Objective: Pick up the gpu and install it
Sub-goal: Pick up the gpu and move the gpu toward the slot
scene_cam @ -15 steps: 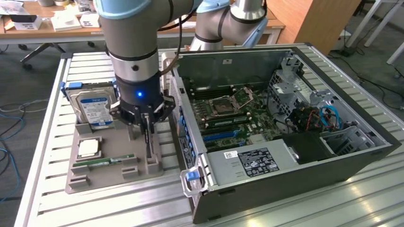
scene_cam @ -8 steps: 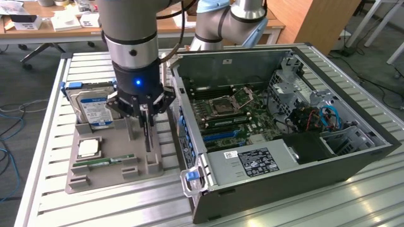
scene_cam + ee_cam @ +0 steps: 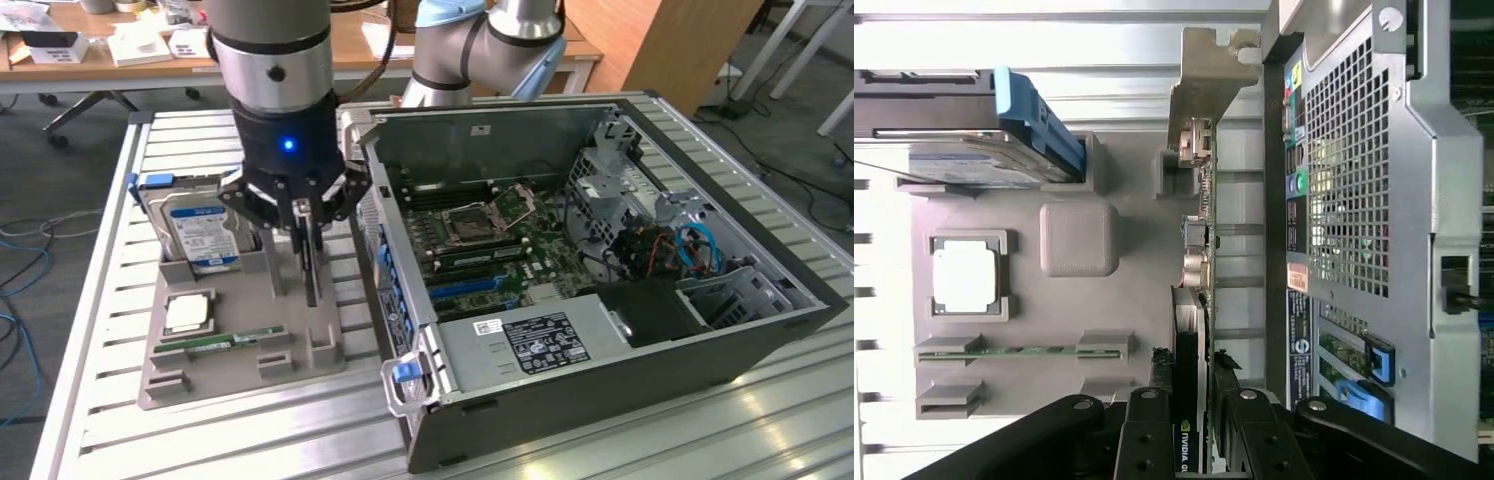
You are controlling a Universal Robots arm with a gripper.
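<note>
The exterior view looks down at a slant from high over the surface (image 3: 200,445), far enough off to take in the tray (image 3: 227,382), arm and open case (image 3: 627,350). The wrist view looks straight down past the claw (image 3: 1192,365), close above the tray. Both share tray, drive (image 3: 200,230), gpu (image 3: 310,268) and the case's rear wall.

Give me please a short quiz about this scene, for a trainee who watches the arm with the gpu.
1. True or false: the gripper is closed on the gpu.
2. What stands upright in the grey tray? A. the hard drive B. a fan C. a keyboard
3. Fill in: the upper side of the computer case is ____.
Key: 1 true; 2 A; 3 open.
</note>
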